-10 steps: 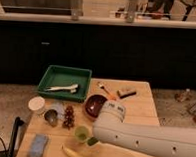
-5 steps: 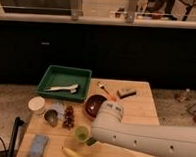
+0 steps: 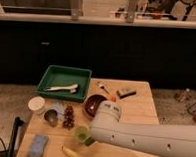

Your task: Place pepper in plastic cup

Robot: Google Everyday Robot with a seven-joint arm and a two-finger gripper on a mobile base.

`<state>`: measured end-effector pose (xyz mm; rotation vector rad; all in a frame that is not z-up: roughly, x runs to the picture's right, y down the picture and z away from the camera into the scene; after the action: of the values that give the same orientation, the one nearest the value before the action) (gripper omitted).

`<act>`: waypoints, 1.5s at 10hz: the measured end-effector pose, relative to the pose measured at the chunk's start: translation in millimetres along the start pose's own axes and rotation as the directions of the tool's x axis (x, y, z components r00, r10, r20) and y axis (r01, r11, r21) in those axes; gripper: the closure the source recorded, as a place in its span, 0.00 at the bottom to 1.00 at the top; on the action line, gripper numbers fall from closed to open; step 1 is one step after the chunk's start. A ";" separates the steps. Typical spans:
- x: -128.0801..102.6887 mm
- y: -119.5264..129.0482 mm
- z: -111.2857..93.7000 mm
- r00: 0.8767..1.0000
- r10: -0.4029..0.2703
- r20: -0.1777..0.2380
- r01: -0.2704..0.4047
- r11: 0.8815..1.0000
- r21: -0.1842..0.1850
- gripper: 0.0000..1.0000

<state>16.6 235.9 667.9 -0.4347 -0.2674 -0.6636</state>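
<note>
The translucent light-green plastic cup (image 3: 81, 133) stands upright on the wooden table (image 3: 140, 108), near the front left. My white arm (image 3: 138, 135) reaches in from the right and ends right beside the cup. The gripper (image 3: 91, 139) is at the arm's left end, tucked under it at the cup's right rim and mostly hidden. A small dark-green bit shows there against the cup; I cannot tell whether it is the pepper. No other pepper is in view.
A green tray (image 3: 48, 82) holding a white utensil (image 3: 62, 87) sits at the back left. A red-brown bowl (image 3: 92, 103), white container (image 3: 36, 105), grey metal cup (image 3: 51, 119), brown cluster (image 3: 68, 116), blue sponge (image 3: 38, 145) and yellow item (image 3: 76, 156) surround the cup.
</note>
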 end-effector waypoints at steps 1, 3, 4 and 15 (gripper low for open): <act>-3.2 -2.8 -3.3 0.999 -0.007 0.037 0.007 1.000 0.013 0.92; -10.5 -9.8 -7.9 0.996 -0.032 0.086 0.029 0.999 0.031 0.92; -12.6 -12.8 -10.4 0.993 -0.042 0.110 0.038 0.998 0.040 0.92; -65.1 -48.2 -11.2 0.883 -0.164 0.439 0.175 0.984 0.016 0.92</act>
<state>-62.6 231.5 648.4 -0.5886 -0.7358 -0.7359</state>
